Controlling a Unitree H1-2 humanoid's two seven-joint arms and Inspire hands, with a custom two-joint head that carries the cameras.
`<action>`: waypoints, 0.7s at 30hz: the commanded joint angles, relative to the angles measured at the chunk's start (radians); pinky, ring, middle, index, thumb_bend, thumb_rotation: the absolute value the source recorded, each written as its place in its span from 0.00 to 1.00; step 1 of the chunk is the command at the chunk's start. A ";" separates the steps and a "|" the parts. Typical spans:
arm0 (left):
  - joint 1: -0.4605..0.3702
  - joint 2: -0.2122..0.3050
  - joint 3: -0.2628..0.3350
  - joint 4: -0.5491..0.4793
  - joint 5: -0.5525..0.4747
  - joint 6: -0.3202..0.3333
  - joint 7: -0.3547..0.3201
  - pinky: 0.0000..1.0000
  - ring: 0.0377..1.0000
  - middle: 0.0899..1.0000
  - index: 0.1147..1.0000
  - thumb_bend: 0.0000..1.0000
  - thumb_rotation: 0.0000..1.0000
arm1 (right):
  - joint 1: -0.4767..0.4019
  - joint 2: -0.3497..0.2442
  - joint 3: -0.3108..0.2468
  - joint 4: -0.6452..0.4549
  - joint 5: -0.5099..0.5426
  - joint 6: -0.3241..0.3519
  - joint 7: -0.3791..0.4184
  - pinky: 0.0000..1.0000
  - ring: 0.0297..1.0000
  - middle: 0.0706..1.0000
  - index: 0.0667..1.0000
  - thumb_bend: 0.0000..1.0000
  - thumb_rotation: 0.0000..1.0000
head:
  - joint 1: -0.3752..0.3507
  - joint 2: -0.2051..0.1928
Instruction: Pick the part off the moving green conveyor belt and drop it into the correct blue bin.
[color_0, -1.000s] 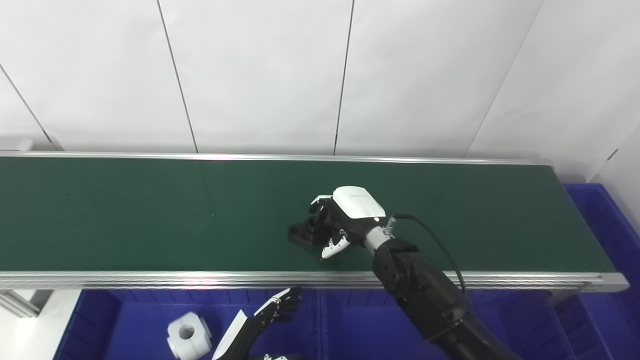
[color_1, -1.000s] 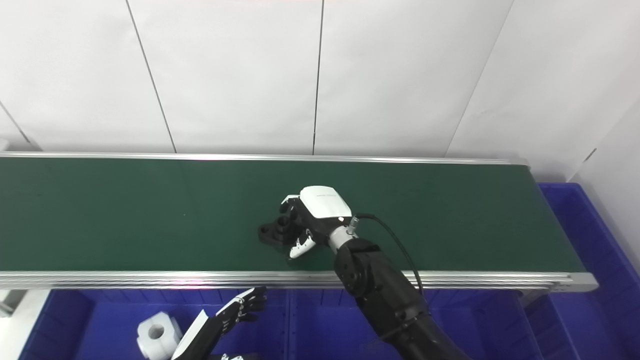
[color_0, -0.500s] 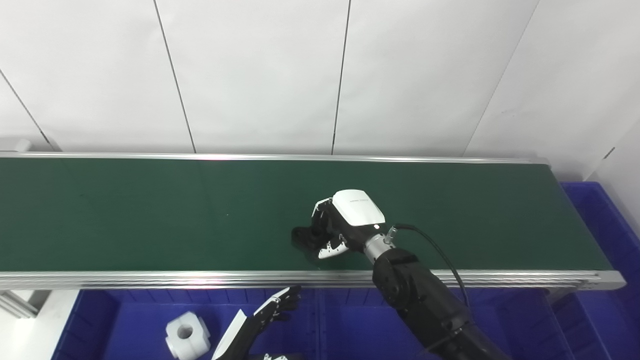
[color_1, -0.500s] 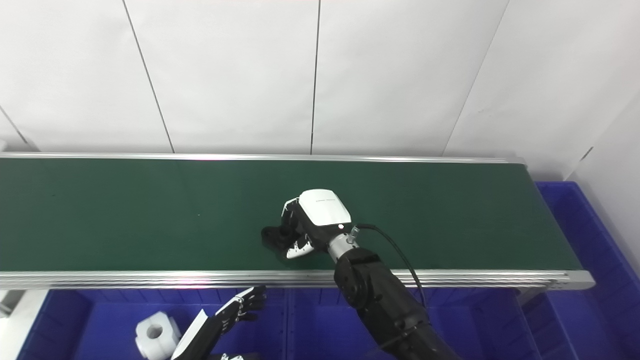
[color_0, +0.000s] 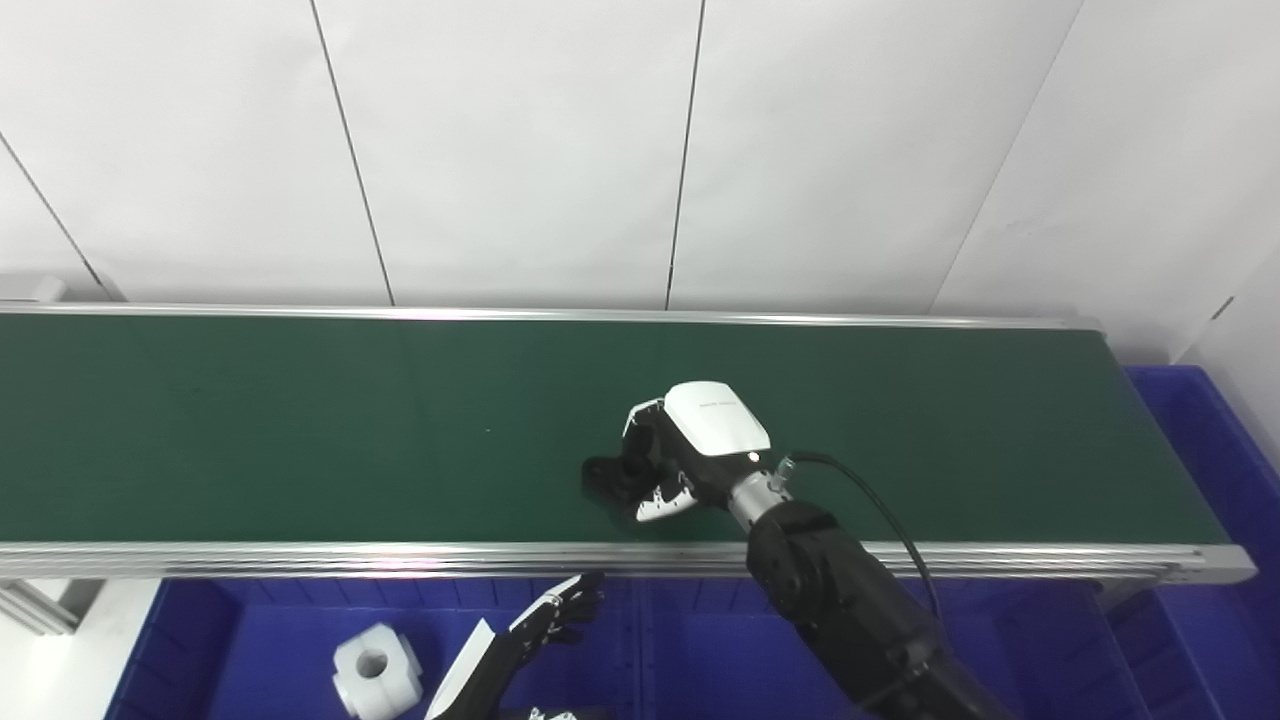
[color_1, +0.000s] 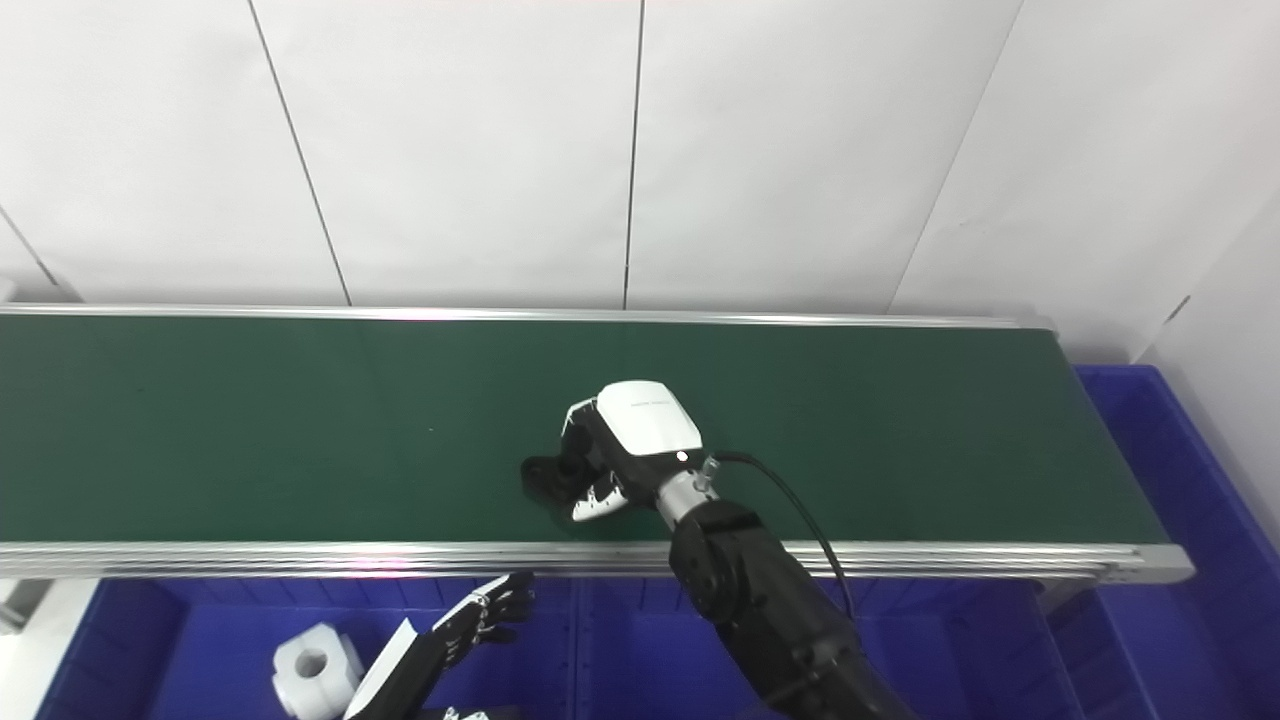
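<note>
- We saw both views evenly and brightly lit, the white wall panels (color_0: 520, 150) behind the green conveyor belt (color_0: 300, 430) close to washed out.
- Along the belt's near metal rail (color_0: 380, 560) a pinkish-white glare streak ran; a fainter one sat on the far rail.
- The black part (color_0: 603, 477) merged with its own soft shadow on the belt, so we could not separate their edges.
- Focus was sharp across the belt; the rails looked slightly bowed toward the frame edges.
- The blue bin (color_1: 150, 640) below the belt stayed vividly saturated.
</note>
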 joint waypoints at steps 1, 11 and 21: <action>-0.010 -0.002 0.002 -0.027 0.004 -0.037 0.008 0.76 0.82 0.85 0.86 0.74 0.65 | -0.019 -0.011 -0.043 -0.105 0.022 -0.038 -0.007 0.38 0.44 0.51 0.46 0.50 0.13 | 0.001 0.001; -0.008 0.000 0.010 -0.030 -0.001 -0.034 -0.001 0.75 0.81 0.84 0.87 0.76 0.67 | 0.089 -0.060 -0.201 -0.435 0.084 0.045 0.102 0.41 0.47 0.52 0.46 0.50 0.13 | 0.005 0.010; 0.002 0.000 0.021 -0.062 -0.004 -0.023 -0.007 0.76 0.82 0.84 0.86 0.77 0.66 | 0.297 -0.099 -0.307 -0.614 0.123 0.062 0.152 0.37 0.44 0.49 0.46 0.50 0.13 | 0.002 0.053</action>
